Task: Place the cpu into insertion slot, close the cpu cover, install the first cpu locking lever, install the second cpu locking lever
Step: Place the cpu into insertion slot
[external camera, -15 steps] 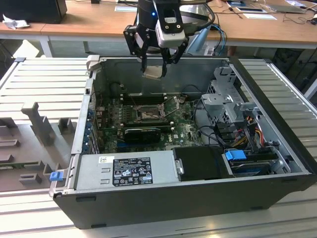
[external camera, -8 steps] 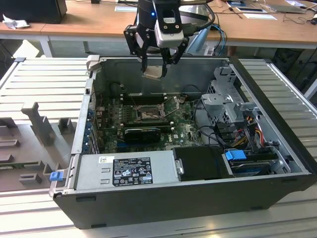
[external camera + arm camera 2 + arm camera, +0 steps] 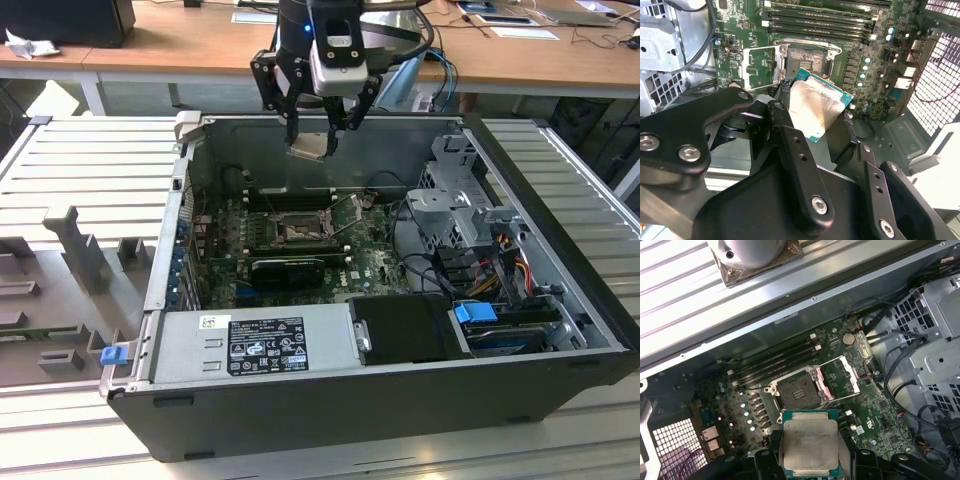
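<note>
Tool is clamping the cpu by two opposite edges. Exterior view is giving the pose: arm is hanging vertical, with the tool pointing down over the back of the open case and the cpu held well above the motherboard. Both wrist views are adding detail: the cpu is showing a pale, smudged metal lid with a teal-green rim, sitting between black fingers. Slot is lying bare and dark-rimmed, apart from the cpu. Cover is standing flipped open beside the slot.
</note>
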`<act>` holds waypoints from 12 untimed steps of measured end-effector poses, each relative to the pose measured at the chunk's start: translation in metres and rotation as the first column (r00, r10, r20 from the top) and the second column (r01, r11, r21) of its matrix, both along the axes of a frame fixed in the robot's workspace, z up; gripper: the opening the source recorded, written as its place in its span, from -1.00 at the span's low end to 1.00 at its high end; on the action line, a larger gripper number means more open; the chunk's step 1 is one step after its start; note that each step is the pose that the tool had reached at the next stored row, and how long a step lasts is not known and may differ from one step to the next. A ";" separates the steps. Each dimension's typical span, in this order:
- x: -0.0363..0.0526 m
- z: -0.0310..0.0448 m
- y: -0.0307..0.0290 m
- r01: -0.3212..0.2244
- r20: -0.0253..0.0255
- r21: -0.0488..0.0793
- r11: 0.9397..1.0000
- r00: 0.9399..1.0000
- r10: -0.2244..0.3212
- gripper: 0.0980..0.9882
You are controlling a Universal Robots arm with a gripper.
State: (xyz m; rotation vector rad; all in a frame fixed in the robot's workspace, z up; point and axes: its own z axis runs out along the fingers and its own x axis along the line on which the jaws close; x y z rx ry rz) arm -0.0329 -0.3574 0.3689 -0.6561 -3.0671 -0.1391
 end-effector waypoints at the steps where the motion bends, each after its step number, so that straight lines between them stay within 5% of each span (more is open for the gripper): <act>1: 0.0000 0.0000 0.0000 0.004 0.000 0.000 1.000 1.000 -0.004 -0.03; 12: 0.0000 -0.0002 0.0000 0.043 0.000 0.000 0.999 0.999 -0.043 -0.03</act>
